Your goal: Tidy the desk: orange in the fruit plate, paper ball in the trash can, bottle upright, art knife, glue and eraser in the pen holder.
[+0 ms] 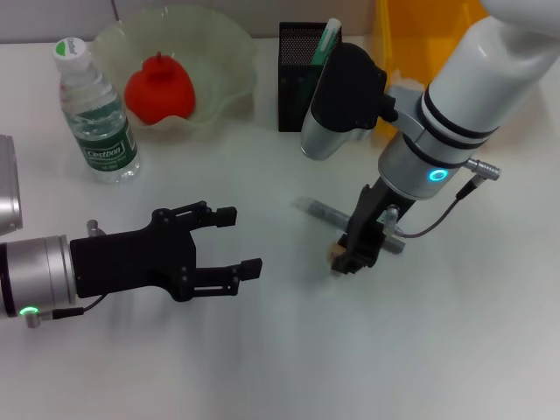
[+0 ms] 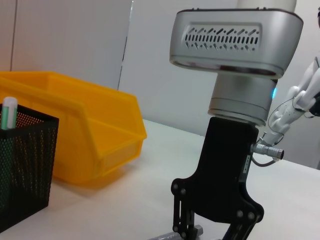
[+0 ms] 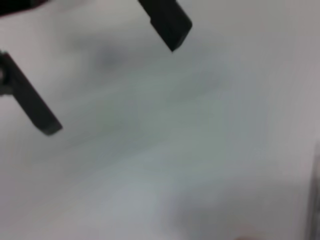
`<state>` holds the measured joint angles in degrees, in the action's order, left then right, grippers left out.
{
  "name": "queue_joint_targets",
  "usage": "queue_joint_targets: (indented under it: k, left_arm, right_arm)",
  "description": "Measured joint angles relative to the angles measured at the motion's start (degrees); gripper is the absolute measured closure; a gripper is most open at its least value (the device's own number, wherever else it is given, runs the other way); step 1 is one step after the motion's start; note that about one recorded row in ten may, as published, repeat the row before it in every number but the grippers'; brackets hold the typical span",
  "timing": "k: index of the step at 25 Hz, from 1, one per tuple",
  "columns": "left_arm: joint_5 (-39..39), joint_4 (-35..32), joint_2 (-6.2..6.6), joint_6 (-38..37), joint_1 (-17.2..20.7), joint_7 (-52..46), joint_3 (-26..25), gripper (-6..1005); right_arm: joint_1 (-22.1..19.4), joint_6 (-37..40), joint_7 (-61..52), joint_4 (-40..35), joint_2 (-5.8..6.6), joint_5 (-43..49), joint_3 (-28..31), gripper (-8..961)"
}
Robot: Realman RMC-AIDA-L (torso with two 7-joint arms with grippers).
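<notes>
White desk [image 1: 289,350] — glue [image 1: 317,210] lies flat, pointing toward right pincer [image 1: 348,260].

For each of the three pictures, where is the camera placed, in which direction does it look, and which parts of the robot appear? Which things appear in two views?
Head view: from the robot's head, looking down at the desk; shows left gripper and right gripper above the eraser and glue.
Left wrist view: on the left arm, looking across the desk at the right gripper, trash can and pen holder.
Right wrist view: on the right arm, looking down at blurred desk; left gripper's fingers spread.
Shared: right gripper, trash can, pen holder in head and left wrist views; left gripper in head and right wrist views.
</notes>
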<state>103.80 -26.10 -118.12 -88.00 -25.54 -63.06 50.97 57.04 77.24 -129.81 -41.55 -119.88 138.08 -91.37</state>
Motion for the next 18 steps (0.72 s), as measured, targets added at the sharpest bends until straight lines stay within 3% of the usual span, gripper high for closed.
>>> queue_joint_targets:
  k: [12, 18]
  left_arm:
    - [0.0, 0.0, 0.0, -0.3, 0.1, 0.0, -0.1, 139]
    - [-0.1, 0.0, 0.0, -0.6, 0.0, 0.0, -0.1, 139]
  right_arm:
    - [-0.7, 1.8, 0.0, -3.5, 0.35, -0.7, 0.8, 820]
    - [-2.8, 7.3, 0.0, -13.7, 0.76, -1.0, 8.1, 821]
